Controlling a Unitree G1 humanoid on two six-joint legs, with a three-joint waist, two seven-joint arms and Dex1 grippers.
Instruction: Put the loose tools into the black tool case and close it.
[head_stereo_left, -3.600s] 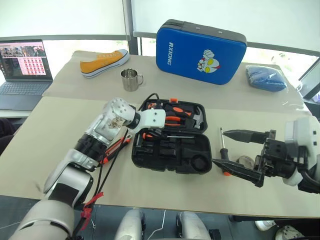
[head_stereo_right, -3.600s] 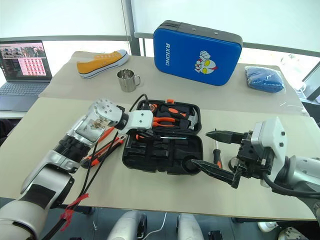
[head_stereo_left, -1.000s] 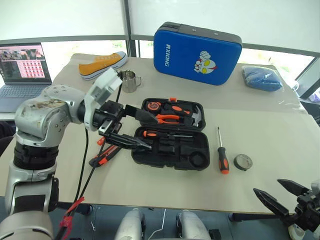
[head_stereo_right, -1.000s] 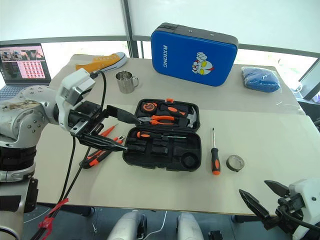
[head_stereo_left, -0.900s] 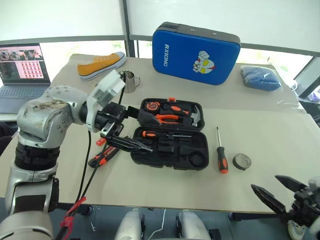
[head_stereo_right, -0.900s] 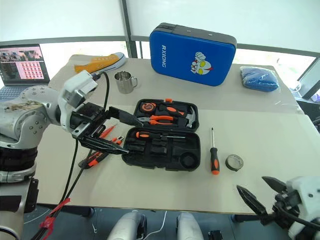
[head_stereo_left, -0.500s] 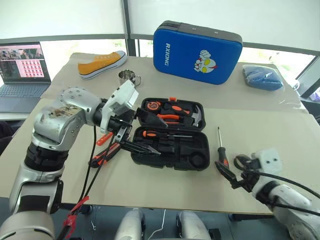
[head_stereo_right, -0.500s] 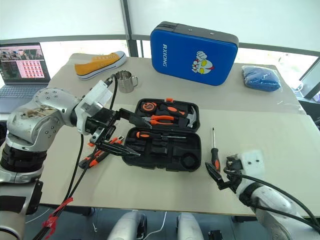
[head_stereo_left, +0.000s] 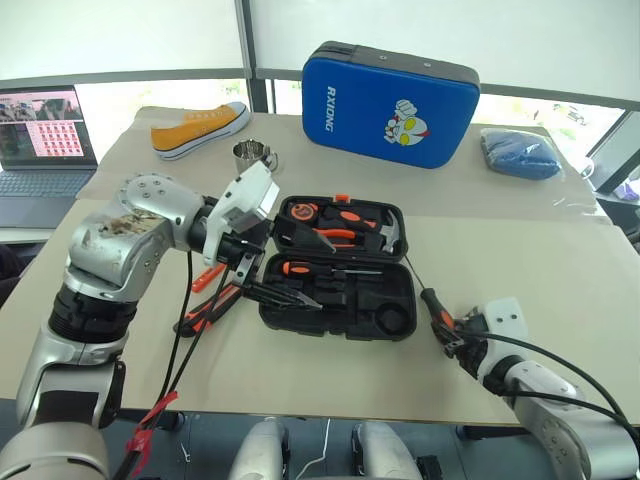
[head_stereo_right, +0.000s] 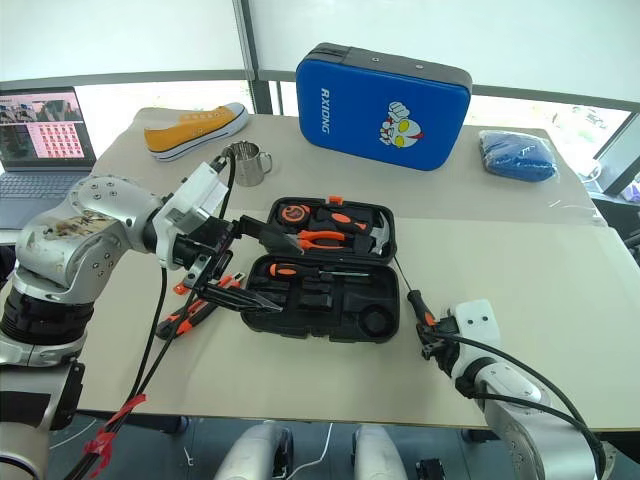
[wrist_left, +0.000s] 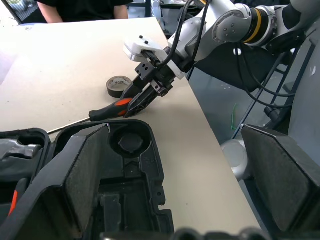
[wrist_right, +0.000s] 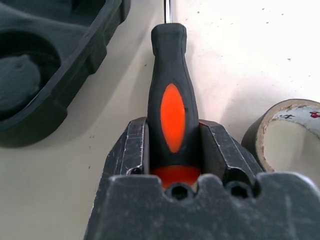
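The black tool case (head_stereo_left: 338, 326) lies open in the middle of the table, with a screwdriver (head_stereo_left: 300, 268) in one slot. My right gripper (wrist_right: 174, 145) is shut on the black-and-orange handle of a loose screwdriver (wrist_right: 172, 107) just right of the case; its shaft points away from me. A dark tape roll (wrist_right: 286, 134) lies beside that gripper. My left gripper (head_stereo_left: 303, 270) hangs open over the case's left end, holding nothing. More black-and-orange loose tools (head_stereo_left: 208, 308) lie left of the case, partly hidden by my left arm.
The case's lid half holds pliers (head_stereo_left: 338, 236), a hammer and a tape measure. At the back stand a blue zip case (head_stereo_left: 390, 100), a metal mug (head_stereo_left: 250, 157), a yellow shoe (head_stereo_left: 198, 125), a laptop (head_stereo_left: 40, 140) and a blue cloth (head_stereo_left: 520, 152). The front table edge is close to my right gripper.
My right gripper moved left over the table to the screwdriver and closed on its handle. The left gripper shifted slightly toward the case and stays open.
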